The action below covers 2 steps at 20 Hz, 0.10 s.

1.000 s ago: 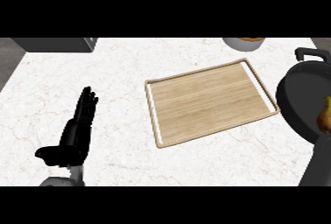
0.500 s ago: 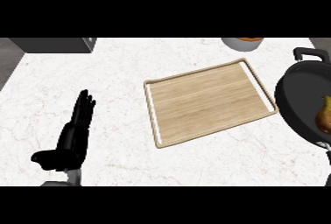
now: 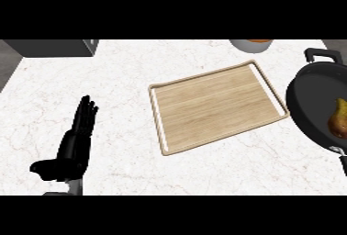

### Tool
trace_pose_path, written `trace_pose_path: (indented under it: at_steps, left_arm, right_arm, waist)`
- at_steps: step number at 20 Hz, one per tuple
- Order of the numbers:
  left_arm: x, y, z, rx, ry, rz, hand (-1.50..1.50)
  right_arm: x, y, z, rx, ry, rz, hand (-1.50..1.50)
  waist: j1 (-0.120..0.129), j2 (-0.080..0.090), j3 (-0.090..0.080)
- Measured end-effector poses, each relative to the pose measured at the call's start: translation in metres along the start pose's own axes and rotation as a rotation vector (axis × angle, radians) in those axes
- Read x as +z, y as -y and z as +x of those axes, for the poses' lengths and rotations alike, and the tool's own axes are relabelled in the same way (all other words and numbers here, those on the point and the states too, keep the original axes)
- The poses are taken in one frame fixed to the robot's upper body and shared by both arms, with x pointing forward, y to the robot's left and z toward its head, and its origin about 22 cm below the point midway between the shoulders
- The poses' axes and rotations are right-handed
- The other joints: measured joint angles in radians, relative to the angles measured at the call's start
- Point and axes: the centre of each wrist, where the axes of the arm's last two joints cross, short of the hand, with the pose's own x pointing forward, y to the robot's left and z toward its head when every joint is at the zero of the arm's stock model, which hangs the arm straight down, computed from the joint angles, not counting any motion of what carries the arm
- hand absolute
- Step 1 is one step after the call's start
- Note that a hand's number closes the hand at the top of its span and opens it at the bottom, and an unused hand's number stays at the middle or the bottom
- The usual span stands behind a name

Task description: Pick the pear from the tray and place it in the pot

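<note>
1. L. hand (image 3: 71,151): at approx. 8 o'clock of the head view, grey forearm entering from the lower edge. Fingers (image 3: 86,112) are straight, held together and aimed at 12 o'clock. Thumb juts toward 9 o'clock. Hand is slack and flat, holding nothing. Cannot tell whether it touches the counter.
2. Pear (image 3: 339,120): yellow-brown, lying inside the pot at 3 o'clock of the view. Narrow end points to 12 o'clock. Partly cut off by the view's edge.
3. Pot (image 3: 308,105): black, round, at 3 o'clock, only partly in view. Loop handle at its own 12 o'clock.
4. Tray (image 3: 217,108): wooden, rectangular, raised rim, at centre of view and turned slightly anticlockwise. Slot grips along both short sides. Just beside the pot, on the pot's 9 o'clock side, and well apart from the L. hand.
5. Bowl (image 3: 251,44): pale, orange contents, at 1 o'clock, mostly cut off by the top edge.
6. Dark grey block (image 3: 51,47): at 11 o'clock, in the far corner.
7. Counter (image 3: 122,82): white marble top, carries items 3–5.
</note>
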Motion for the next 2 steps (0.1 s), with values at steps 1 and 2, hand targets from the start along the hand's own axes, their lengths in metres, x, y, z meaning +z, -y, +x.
trace_pose_path:
  at_steps: [1,2]
  left_arm:
    - [0.0002,-0.0010,-0.0004,-0.002,-0.001,0.003,0.00]
    - [-0.0019,-0.0020,0.0004,0.002,-0.002,0.006,0.00]
  right_arm:
    - [-0.0030,0.0044,-0.0012,-0.005,0.002,-0.012,-1.50]
    - [-0.0058,0.0085,-0.0045,-0.006,0.005,-0.020,-1.50]
  waist:
    - [-0.002,0.000,0.000]
    - [-0.006,0.000,0.000]
